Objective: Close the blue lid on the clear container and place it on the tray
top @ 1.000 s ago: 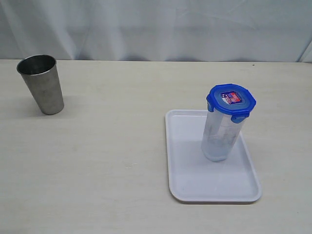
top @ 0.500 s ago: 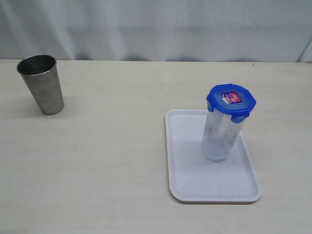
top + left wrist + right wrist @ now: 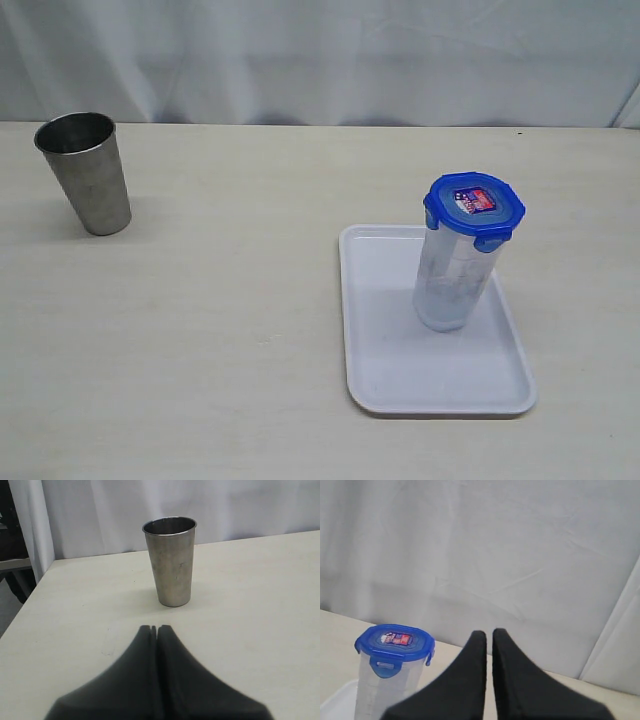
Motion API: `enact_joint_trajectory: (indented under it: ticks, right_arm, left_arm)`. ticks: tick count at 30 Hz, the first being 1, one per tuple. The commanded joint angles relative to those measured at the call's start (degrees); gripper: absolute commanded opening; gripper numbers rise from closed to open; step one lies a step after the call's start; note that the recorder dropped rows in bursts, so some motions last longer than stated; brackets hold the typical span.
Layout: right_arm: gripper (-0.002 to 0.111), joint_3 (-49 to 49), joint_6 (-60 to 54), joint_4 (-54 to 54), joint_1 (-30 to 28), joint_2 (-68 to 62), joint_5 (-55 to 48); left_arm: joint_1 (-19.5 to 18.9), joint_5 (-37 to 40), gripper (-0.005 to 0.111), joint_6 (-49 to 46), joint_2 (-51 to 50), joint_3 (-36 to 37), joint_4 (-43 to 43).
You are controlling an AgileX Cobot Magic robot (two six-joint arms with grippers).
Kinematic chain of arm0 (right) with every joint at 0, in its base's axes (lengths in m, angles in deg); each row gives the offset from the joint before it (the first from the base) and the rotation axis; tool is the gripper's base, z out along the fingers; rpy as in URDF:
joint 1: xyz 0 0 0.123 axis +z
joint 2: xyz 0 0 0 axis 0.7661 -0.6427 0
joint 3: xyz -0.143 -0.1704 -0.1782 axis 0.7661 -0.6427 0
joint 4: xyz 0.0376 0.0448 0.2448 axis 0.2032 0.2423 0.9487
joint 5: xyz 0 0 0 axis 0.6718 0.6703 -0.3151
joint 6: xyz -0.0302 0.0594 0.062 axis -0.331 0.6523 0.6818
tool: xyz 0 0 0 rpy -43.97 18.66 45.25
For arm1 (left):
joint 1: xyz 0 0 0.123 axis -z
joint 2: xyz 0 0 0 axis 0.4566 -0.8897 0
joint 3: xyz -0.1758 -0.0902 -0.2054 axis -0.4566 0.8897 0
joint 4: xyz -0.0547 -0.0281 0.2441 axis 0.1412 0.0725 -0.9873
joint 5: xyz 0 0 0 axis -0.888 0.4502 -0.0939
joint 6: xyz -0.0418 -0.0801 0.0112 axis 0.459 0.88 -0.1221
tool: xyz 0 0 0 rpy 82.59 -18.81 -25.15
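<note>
The clear container (image 3: 448, 285) stands upright on the white tray (image 3: 400, 380), towards the tray's far right side. The blue lid (image 3: 474, 208) sits on top of it with its flaps down. Neither gripper shows in the exterior view. In the right wrist view my right gripper (image 3: 489, 632) is shut on nothing, held apart from the blue lid (image 3: 395, 641) and the clear container (image 3: 377, 690), with a corner of the tray (image 3: 335, 702) below. My left gripper (image 3: 156, 628) is shut and empty, well above the table.
A grey metal cup (image 3: 87, 172) stands upright at the far left of the table; the left wrist view shows the cup (image 3: 171, 562) a short way beyond the left fingertips. A white curtain (image 3: 320, 60) hangs behind the table.
</note>
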Motion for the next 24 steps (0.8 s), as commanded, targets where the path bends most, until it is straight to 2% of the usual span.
enact_joint_trajectory:
  ticks: [1, 8, 16, 24]
  right_arm:
    - [0.005, -0.2, 0.1, 0.1, -3.9, 0.3, 0.8]
    - [0.005, -0.2, 0.6, 0.1, -5.0, 0.3, -2.3]
    - [0.005, -0.2, 3.2, 0.1, -5.0, 0.3, -10.8]
    - [0.005, -0.2, 5.9, 0.1, -5.0, 0.3, -12.0]
  left_arm:
    - [-0.3, -0.2, 0.0, 0.3, 0.2, 0.2, -0.1]
    - [-0.3, -0.2, 0.0, 0.3, 0.2, 0.2, -0.1]
    - [-0.3, -0.2, 0.0, 0.3, 0.2, 0.2, -0.1]
    - [-0.3, 0.1, 0.0, 0.3, 0.2, 0.2, -0.1]
